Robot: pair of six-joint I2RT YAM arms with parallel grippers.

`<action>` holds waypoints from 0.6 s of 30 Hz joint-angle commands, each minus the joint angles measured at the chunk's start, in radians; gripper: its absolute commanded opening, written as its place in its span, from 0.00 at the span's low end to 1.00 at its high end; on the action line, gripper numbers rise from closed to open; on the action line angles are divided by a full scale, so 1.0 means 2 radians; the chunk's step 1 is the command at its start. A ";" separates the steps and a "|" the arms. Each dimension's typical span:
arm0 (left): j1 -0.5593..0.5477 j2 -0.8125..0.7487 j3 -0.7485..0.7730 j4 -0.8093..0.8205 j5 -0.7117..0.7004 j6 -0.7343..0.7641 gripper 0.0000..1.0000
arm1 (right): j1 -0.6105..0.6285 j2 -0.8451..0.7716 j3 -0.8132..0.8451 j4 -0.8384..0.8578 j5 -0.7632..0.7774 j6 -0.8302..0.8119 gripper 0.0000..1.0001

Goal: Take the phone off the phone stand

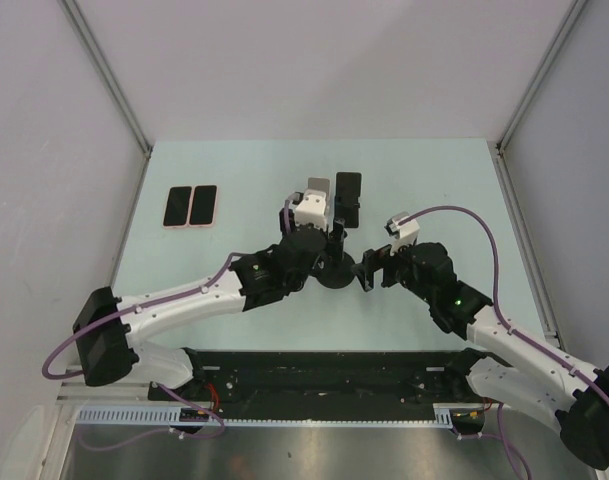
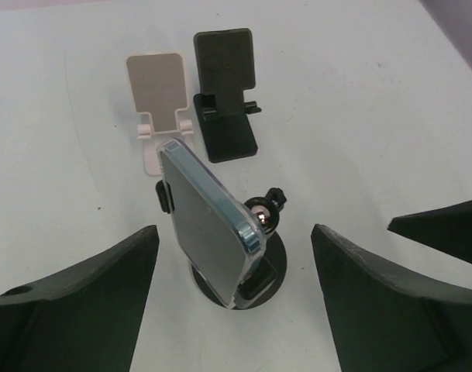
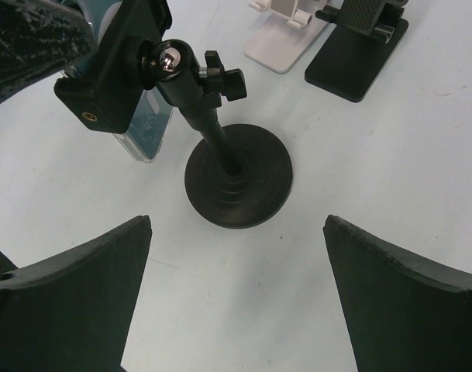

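The left gripper (image 2: 234, 229) is hanging with its fingers (image 2: 73, 302) spread wide, closing on nothing; the phone (image 2: 204, 225) is sitting between them and just ahead, tilted, in a clear case, gripped by the clamp (image 3: 115, 70) of the phone stand (image 3: 212, 128); whether either finger is touching it cannot be told. From the left wrist, the phone is hiding the stand's stem and much of its round base (image 2: 276, 263); only the shiny ball joint (image 2: 263, 219) and a knob are showing beside it; both fingers are running off the bottom edge. The right gripper (image 3: 237, 220) is likewise standing open, with the base lying between and ahead of its fingers, not touching them; from there the clamp's back is covering nearly all of the phone, only a strip of clear case is peeking out below, and the left gripper's dark finger is blurring the top-left corner. Beyond both grippers a white stand (image 2: 160, 101) and a black stand (image 2: 226, 93) are standing side by side on the table (image 2: 360, 101), both cut off at the top in the right wrist view. From above, the left wrist is covering the phone; well off to that gripper's left two phones (image 1: 190, 206) are lying side by side, too small for any writing to be read.
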 commanded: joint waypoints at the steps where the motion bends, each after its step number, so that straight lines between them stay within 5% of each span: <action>1: -0.002 0.003 0.007 0.008 -0.043 -0.007 0.77 | -0.001 -0.006 -0.003 0.012 0.003 0.003 0.99; 12: 0.000 -0.003 0.010 0.009 0.013 0.001 0.30 | -0.003 -0.007 -0.004 0.014 -0.003 0.007 0.98; 18: 0.005 -0.032 0.007 0.009 0.085 0.043 0.13 | -0.002 -0.004 -0.004 0.024 -0.027 0.006 0.98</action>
